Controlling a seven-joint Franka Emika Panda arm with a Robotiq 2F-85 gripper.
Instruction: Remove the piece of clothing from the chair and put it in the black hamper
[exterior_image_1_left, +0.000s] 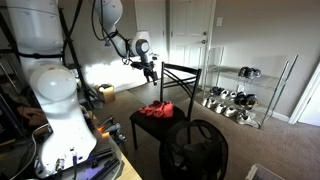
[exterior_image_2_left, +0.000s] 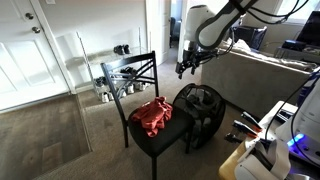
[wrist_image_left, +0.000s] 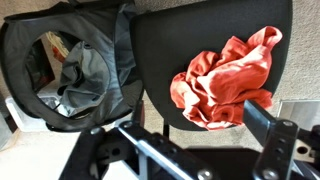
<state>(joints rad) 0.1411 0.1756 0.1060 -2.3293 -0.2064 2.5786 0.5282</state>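
Now, the crumpled red cloth lies on the chair; the hamper at nine o'clock holds perhaps grey fabric; the claw stands apart.

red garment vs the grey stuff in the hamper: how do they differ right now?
Colour: the red garment is bright red; the grey fabric is dull grey.
Place: the red garment lies on the chair seat; the grey fabric sits inside the black hamper.
Exposure: the red garment is fully in view; the grey fabric is partly hidden by the hamper wall.
Shared: both are crumpled, not folded.
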